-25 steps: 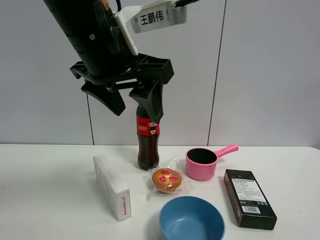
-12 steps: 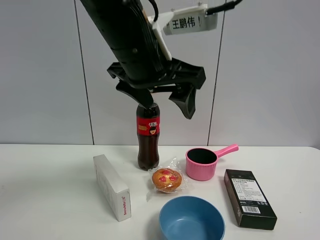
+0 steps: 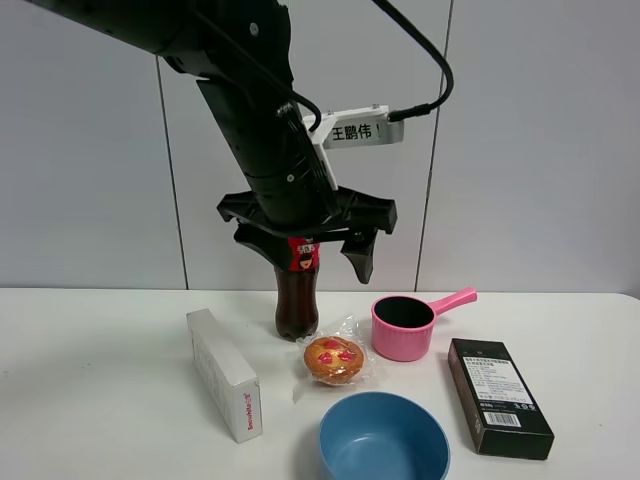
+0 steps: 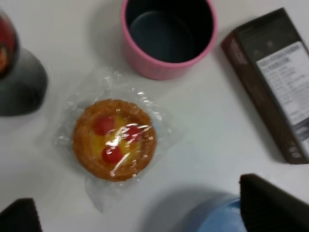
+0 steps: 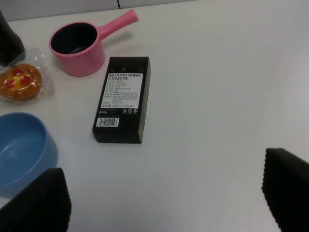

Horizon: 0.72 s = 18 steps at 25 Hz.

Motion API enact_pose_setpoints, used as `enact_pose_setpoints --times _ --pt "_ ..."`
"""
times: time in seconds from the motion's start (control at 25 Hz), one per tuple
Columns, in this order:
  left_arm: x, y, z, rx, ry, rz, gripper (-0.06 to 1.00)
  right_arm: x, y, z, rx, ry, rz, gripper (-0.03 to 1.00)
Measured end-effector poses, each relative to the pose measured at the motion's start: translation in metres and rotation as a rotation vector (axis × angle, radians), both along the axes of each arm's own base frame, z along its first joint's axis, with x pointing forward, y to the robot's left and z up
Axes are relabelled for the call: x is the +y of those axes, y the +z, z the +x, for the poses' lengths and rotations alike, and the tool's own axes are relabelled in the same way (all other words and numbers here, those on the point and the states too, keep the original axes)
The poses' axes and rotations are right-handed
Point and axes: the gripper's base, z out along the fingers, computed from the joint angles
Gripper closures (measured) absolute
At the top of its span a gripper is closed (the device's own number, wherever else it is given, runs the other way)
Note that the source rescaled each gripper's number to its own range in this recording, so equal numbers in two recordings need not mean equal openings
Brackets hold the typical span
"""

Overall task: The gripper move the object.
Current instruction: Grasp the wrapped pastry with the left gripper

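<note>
The object, a round golden-brown pastry (image 3: 334,359) with red spots in clear plastic wrap, lies on the white table between the cola bottle and the blue bowl. It also shows in the left wrist view (image 4: 114,139) and the right wrist view (image 5: 19,82). My left gripper (image 3: 312,258) hangs open and empty above it, in front of the bottle's neck, with its jaws spread wide. In the left wrist view the left gripper (image 4: 145,212) straddles the pastry from above. My right gripper (image 5: 164,193) is open and empty over the table's right side and does not show in the exterior view.
A cola bottle (image 3: 296,300) stands just behind the pastry. A pink saucepan (image 3: 405,325) sits to its right, a blue bowl (image 3: 384,437) in front, a black box (image 3: 498,396) at the right and a white box (image 3: 224,373) at the left.
My left arm has swung to the right and come down, so the open gripper now hangs lower, over the bottle and pastry. The objects on the table have not moved.
</note>
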Motion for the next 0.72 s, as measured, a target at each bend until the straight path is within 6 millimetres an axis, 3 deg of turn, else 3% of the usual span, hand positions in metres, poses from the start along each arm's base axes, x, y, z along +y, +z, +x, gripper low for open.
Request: enact_pose_setpoints --times 0.72 --pt "-0.010 -0.079 0.025 0.018 -0.017 0.093 -0.06 0.000 0.000 0.000 0.000 0.000 0.000 -0.03"
